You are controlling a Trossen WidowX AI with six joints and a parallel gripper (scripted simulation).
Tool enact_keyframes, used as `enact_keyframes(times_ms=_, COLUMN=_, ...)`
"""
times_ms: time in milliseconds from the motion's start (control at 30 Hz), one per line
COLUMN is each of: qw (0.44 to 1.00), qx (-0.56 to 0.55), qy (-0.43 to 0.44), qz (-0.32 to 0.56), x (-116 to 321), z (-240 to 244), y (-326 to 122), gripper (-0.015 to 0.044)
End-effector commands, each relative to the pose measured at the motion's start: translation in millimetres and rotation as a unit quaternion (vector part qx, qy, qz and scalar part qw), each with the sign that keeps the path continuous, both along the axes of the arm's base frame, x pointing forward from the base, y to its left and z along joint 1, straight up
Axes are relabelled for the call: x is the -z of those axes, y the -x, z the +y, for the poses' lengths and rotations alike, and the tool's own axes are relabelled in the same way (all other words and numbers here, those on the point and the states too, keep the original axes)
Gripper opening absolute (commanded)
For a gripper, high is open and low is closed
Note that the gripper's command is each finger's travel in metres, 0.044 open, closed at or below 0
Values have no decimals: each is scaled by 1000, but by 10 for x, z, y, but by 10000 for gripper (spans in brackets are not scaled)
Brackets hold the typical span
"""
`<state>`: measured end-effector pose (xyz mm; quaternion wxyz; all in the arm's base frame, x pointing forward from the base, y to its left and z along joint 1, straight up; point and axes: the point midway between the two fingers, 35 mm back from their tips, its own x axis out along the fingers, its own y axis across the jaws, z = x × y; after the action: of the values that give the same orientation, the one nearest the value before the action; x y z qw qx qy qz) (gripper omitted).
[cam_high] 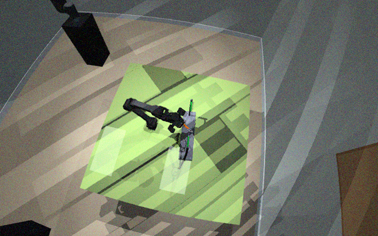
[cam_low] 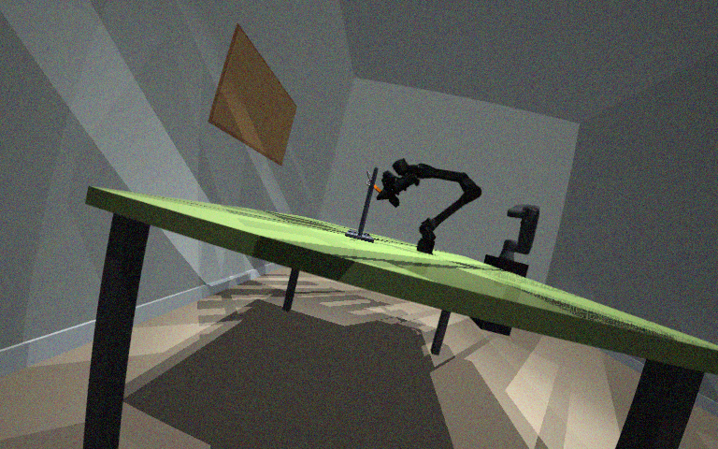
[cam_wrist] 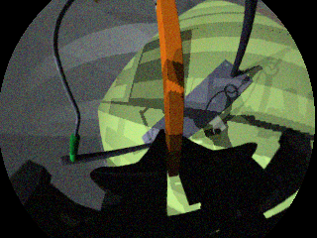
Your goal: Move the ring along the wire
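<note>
— While the gripper (cam_wrist: 173, 175) stays out of clear sight in the wrist view, what is it doing?
— Its fingers are clamped on the orange handle (cam_wrist: 169, 73), which runs straight up from them to the picture's top edge.
— Where is the ring?
— At the handle's far end; too small to make out. In the exterior view the handle (cam_low: 377, 187) sits high, just beside the dark post (cam_low: 366, 203).
— Any room around it?
— The thin grey wire (cam_wrist: 62, 59) arcs well off to one side, down to a green part (cam_wrist: 71, 147). The grey base plate (cam_high: 187, 135) lies near the green table (cam_high: 119, 94) middle, away from its edges.
</note>
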<state>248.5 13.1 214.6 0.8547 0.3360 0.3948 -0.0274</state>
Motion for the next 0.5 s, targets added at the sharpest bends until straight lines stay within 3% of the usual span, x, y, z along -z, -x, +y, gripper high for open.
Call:
enact_keyframes(times_ms=0, qw=999, qx=5, qy=-43, qz=30, x=-144, z=84, y=12, gripper=-150)
enact_keyframes(times_ms=467, qw=981, qx=-13, qy=-150, qz=120, x=-561, z=201, y=58, gripper=-150)
